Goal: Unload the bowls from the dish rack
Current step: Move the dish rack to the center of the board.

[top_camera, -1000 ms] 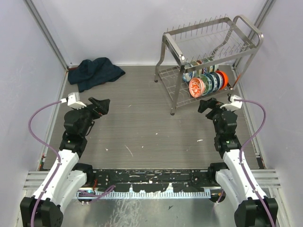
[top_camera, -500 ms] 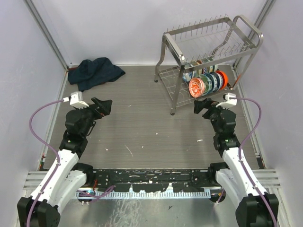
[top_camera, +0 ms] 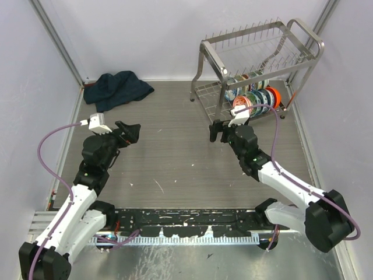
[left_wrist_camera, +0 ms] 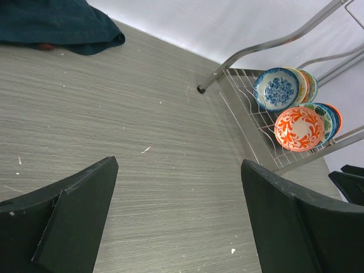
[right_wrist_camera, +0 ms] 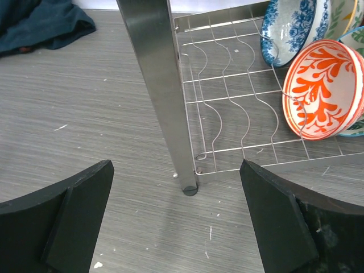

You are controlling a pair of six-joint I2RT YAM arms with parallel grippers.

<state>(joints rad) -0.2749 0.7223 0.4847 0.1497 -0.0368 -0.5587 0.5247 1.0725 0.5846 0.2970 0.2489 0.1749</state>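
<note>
The dish rack [top_camera: 217,119] stands at the back right, its lower tier holding several bowls [top_camera: 256,99] on edge in a row. Nearest the front is an orange-and-white patterned bowl [right_wrist_camera: 321,91], with a blue floral bowl [right_wrist_camera: 287,25] behind it. Both also show in the left wrist view: the orange bowl [left_wrist_camera: 299,128] and the blue bowl [left_wrist_camera: 277,89]. My right gripper [top_camera: 218,129] is open and empty, well above the table before the rack's front-left leg [right_wrist_camera: 156,85], left of the bowls. My left gripper [top_camera: 129,131] is open and empty over the bare table on the left, far from the rack.
A crumpled dark blue cloth [top_camera: 116,88] lies at the back left. Walls close in on both sides and the back. The rack's upper tier carries rows of upright prongs [top_camera: 250,32] above the bowls. The right arm's purple cable [top_camera: 274,131] arcs past the rack's front.
The right arm has swung left, from in front of the bowls to the rack's front-left leg. The left gripper has barely shifted. Both grippers stayed open.
</note>
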